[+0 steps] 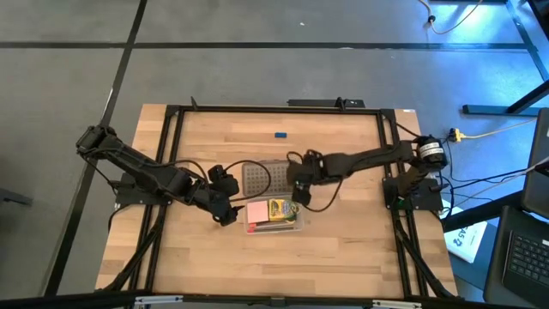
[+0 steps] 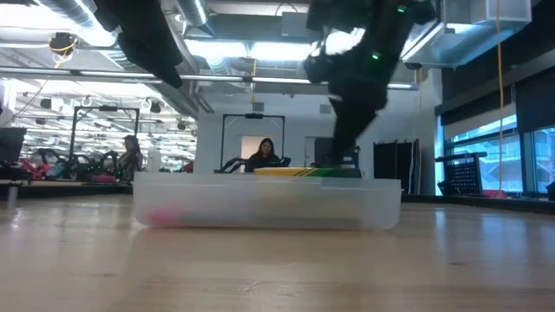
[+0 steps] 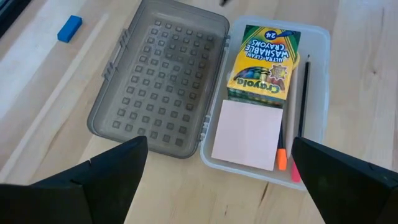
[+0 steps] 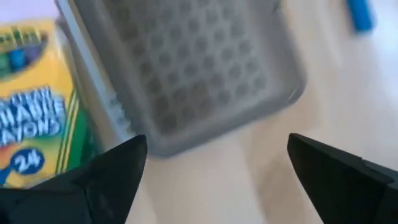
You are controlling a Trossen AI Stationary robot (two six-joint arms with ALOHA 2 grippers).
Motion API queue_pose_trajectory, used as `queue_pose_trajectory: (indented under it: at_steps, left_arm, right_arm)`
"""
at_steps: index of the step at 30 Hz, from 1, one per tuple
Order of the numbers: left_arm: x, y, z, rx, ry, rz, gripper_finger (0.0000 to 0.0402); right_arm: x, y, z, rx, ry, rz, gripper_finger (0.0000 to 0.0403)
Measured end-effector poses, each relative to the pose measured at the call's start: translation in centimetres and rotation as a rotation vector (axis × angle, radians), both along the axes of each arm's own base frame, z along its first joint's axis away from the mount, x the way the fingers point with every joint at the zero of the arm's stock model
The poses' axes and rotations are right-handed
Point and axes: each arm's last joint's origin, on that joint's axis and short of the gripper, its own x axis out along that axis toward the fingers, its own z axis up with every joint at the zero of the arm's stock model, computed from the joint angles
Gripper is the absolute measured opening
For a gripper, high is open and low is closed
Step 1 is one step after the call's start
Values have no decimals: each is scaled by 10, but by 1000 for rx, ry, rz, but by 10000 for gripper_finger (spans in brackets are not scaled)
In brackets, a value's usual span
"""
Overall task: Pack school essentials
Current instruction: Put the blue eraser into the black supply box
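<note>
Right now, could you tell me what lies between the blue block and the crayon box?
The open grey dotted lid lies between the blue block and the crayon box, shown in the left wrist view.

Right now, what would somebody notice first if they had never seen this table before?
Probably the bright crayon box, lying in the clear case beside a pink pad and pencils. The case's grey dotted lid lies open flat next to it. A tiny blue block sits alone, farther up the table.

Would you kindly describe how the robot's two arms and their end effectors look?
Both arms, the left arm and the right arm, are black, slim and jointed, with thin black cables looping beside them. The left end effector and the right end effector each end in two dark, wedge-shaped fingers.
</note>
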Motion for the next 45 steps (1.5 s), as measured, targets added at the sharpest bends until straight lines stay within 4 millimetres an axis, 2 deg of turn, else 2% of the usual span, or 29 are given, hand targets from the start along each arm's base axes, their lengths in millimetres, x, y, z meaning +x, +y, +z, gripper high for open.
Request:
queue_pose_trajectory:
  at_steps: [5,9,13,19,27,34,39,45]
  left_arm:
    - [0,0,0,0,0,0,394]
    - [0,0,0,1,4,0,394]
    - [0,0,0,3,4,-2,394]
    - [0,0,0,7,0,6,394]
    - [0,0,0,-6,-9,30,394]
    - [0,0,0,8,-3,13,394]
    - [0,0,0,25,3,-6,394]
    - [0,0,0,33,7,-15,394]
  right_arm:
    - [9,-35,20,35,-23,98,388]
    - [0,-76,31,144,-68,126,388]
    - [-11,-114,43,166,-147,85,388]
    - [-19,-147,46,226,-226,58,388]
    - [-18,-157,49,230,-297,-33,388]
    - [-13,-160,54,52,-318,-109,388]
    - [-5,-158,60,11,-405,-97,388]
    - [-4,-157,61,4,-416,-90,388]
